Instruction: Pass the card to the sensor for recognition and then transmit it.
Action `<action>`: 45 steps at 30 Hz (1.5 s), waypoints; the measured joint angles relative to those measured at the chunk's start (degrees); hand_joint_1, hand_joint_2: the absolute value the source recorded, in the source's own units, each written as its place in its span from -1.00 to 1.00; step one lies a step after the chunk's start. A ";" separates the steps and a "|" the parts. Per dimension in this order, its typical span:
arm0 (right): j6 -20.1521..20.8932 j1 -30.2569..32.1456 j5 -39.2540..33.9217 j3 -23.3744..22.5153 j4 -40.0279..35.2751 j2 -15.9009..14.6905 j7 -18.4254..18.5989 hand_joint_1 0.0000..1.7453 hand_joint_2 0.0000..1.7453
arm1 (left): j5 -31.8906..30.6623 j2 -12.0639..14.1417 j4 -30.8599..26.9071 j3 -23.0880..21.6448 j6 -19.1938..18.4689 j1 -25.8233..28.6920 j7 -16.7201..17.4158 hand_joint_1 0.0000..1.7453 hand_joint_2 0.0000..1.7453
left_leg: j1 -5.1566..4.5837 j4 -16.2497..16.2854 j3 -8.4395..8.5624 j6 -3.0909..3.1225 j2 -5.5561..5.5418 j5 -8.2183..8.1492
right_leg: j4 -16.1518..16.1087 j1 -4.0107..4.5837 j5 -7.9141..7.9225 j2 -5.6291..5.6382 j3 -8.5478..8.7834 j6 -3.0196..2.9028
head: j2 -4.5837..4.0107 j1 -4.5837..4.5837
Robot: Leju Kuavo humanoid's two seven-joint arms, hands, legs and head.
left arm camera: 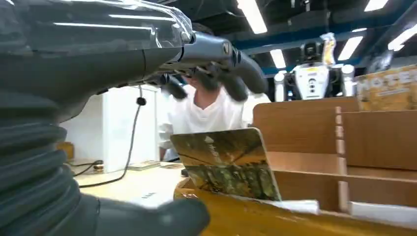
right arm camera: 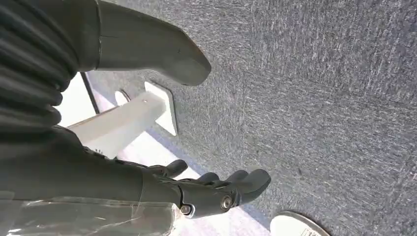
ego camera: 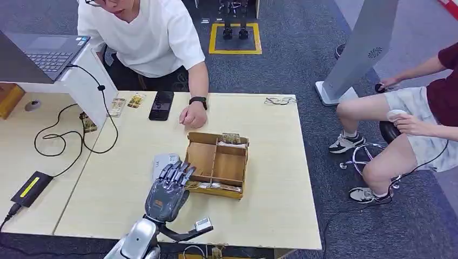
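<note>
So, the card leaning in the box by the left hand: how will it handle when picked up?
The card looks thin, flat and glossy, so probably stiff, light, and a bit slippery. It stands tilted against the cardboard box's low front wall, so a push from the left hand would likely tip it flat rather than slide it.

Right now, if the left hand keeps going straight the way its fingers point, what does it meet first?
Probably the card standing at the near edge of the cardboard box. The left hand has its fingers spread just above it, so depth is hard to judge.
</note>
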 joint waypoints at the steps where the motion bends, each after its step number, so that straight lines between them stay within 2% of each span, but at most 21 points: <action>1: 0.00 0.00 0.00 -0.02 -0.02 0.00 -0.07 -1.00 1.00 | 0.28 -0.02 -0.02 0.00 0.00 0.08 -0.33 1.00 1.00 | 0.00 0.00 0.00 0.00 0.00 0.00 | 0.00 0.00 0.00 0.00 0.00 0.00 | 0.00 0.00; 10: 0.02 -0.02 0.00 -0.04 -0.15 0.00 -0.15 -1.00 1.00 | 1.68 0.00 0.22 0.07 -0.57 0.11 -2.82 1.00 1.00 | 0.00 0.00 0.00 0.00 0.00 0.00 | 0.00 0.00 0.00 0.00 0.00 0.00 | 0.00 0.00; 18: 0.02 -0.19 0.00 0.20 -0.15 -0.02 -0.15 -1.00 1.00 | 5.57 1.01 0.68 -1.27 -4.68 -0.46 -8.63 1.00 1.00 | 0.00 -0.01 0.00 0.00 -0.01 0.00 | 0.00 0.00 0.00 -0.01 0.03 0.00 | 0.00 0.02; 25: -0.04 -0.36 0.00 0.46 -0.15 -0.02 -0.15 -1.00 1.00 | 6.75 1.97 0.68 -2.36 -4.98 -0.64 -9.29 1.00 1.00 | 0.00 0.00 0.02 0.00 -0.01 0.00 | 0.00 0.00 0.00 -0.01 0.05 0.00 | 0.00 0.00; 37: -0.07 -0.36 0.00 0.57 -0.15 -0.02 -0.13 -1.00 1.00 | 6.92 2.12 0.68 -2.47 -4.90 -0.65 -9.29 1.00 1.00 | 0.00 -0.01 0.03 0.00 -0.01 0.00 | 0.00 0.00 0.00 -0.01 0.06 0.00 | 0.00 0.00; 45: -0.22 -0.35 0.00 0.81 -0.13 -0.02 -0.31 -1.00 1.00 | 13.30 2.40 -0.54 -2.45 -2.32 -0.68 -11.51 1.00 1.00 | 0.00 -0.01 0.02 0.00 0.00 0.00 | 0.00 0.00 0.00 0.00 0.01 0.00 | 0.00 0.00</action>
